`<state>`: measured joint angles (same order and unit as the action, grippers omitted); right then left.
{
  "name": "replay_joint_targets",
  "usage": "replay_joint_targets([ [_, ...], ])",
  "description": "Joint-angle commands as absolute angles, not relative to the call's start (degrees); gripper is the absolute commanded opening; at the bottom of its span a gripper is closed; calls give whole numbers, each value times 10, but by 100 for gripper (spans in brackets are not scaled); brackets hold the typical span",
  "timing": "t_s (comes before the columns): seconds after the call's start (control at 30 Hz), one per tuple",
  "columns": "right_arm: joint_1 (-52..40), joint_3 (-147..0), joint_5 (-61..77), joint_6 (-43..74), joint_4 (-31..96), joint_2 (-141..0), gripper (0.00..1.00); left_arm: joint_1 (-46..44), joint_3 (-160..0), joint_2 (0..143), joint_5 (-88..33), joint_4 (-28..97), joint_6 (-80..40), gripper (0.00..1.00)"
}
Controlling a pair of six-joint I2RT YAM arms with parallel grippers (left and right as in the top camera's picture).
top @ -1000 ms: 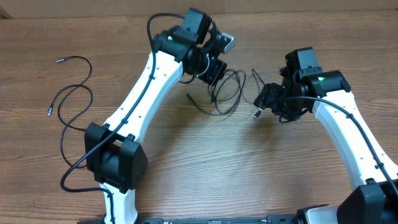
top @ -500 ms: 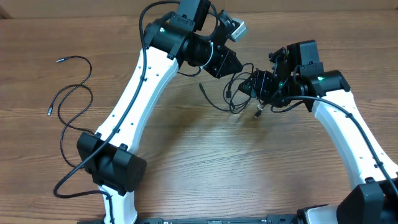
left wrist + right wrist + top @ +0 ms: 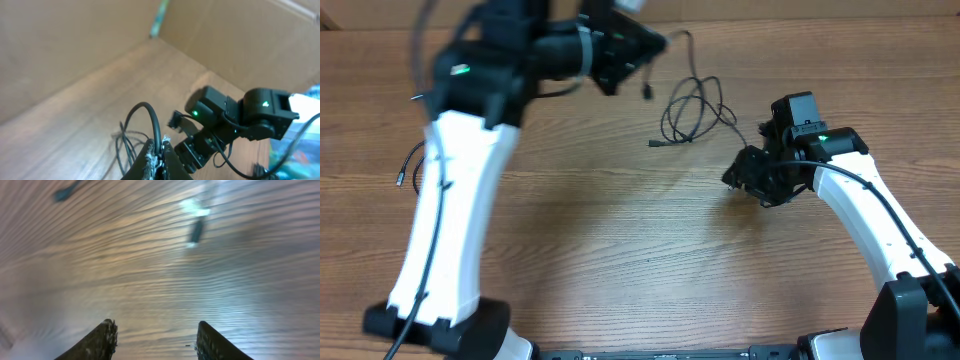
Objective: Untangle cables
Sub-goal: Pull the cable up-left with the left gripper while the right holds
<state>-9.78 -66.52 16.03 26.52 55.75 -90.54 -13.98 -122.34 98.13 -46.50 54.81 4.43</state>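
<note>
- The left hand (image 3: 159, 155) is pinched shut on one strand of the cable tangle (image 3: 692, 108). The strand arcs from the fingers down into the loops.
- The right hand (image 3: 748, 176) is the nearer one. The loops lie ahead of it and to its left, and its fingers (image 3: 106, 339) stand apart on nothing.
- The tangle's long axis runs away across the table (image 3: 620, 240), with a free plug (image 3: 654, 144) trailing at the near left.
- The left wrist and overhead views show the pinch. The right wrist view gives blurred wood and two plug ends (image 3: 196, 230), no loops.
</note>
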Motion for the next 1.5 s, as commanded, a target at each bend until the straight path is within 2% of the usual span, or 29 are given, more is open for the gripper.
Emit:
replay_joint_targets([
  [0.0,-96,-662,96,306,547,-906,55,-95,-1239,944,-531,547,21,4],
  [0.1,-96,-662,217,253,498,-906,67,-84,-1239,937,-553,556,11,4],
  [0.17,-97,-662,375,179,440,-906,71,-90,-1239,940,-555,568,13,4],
  [0.27,-98,-662,478,173,378,-906,75,-109,-1239,944,-555,570,13,4],
  [0.5,-105,-662,482,173,359,-906,78,-135,-1239,944,-555,562,18,4],
  [0.73,-106,-662,481,173,333,-906,77,-135,-1239,944,-525,568,18,4],
  [0.87,-116,-662,481,172,337,-906,61,-135,-1239,944,-513,569,18,4],
  [1.0,-134,-662,444,158,340,-906,61,-134,-1239,944,-500,565,18,4],
  [1.07,-138,-662,389,164,356,-906,59,-134,-1239,944,-445,571,31,4],
  [1.13,-138,-662,313,180,388,-906,59,-134,-1239,945,-309,592,58,4],
  [1.3,-124,-662,147,203,492,-906,57,-131,-1239,958,136,680,3,4],
  [1.37,-114,-662,107,203,527,-906,55,-123,-1239,963,214,708,-21,4],
  [1.47,-95,-662,82,203,558,-906,55,-106,-1239,964,209,725,-52,4],
])
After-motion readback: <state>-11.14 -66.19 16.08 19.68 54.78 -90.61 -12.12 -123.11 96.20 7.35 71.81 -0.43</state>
